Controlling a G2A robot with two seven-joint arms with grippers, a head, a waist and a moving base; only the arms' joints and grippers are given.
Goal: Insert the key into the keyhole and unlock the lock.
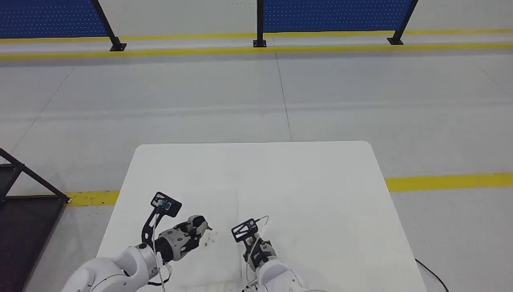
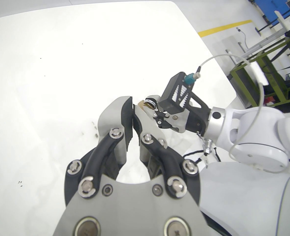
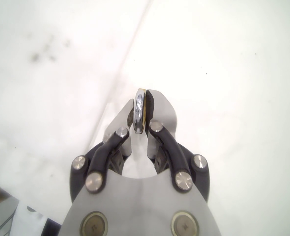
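Observation:
A small brass padlock [image 3: 139, 110] with a chrome shackle sits edge-on between the pads of my right gripper [image 3: 138, 106], which is shut on it. From the left wrist, the same padlock [image 2: 147, 103] sticks out of the right gripper [image 2: 151, 108], just beyond my left fingertips. My left gripper [image 2: 133, 114] is shut, its black pads meeting at the tips; I cannot tell whether a key is pinched between them. From above, the left gripper [image 1: 199, 234] and right gripper [image 1: 256, 248] hang close together over the near edge of the white table [image 1: 321, 188].
The white table [image 2: 61, 62] stretches away from both grippers, with a few dark specks on it. A black frame [image 1: 24, 181] stands off the table's left side. A green rack [image 2: 270, 74] stands past the table's edge beyond the right arm.

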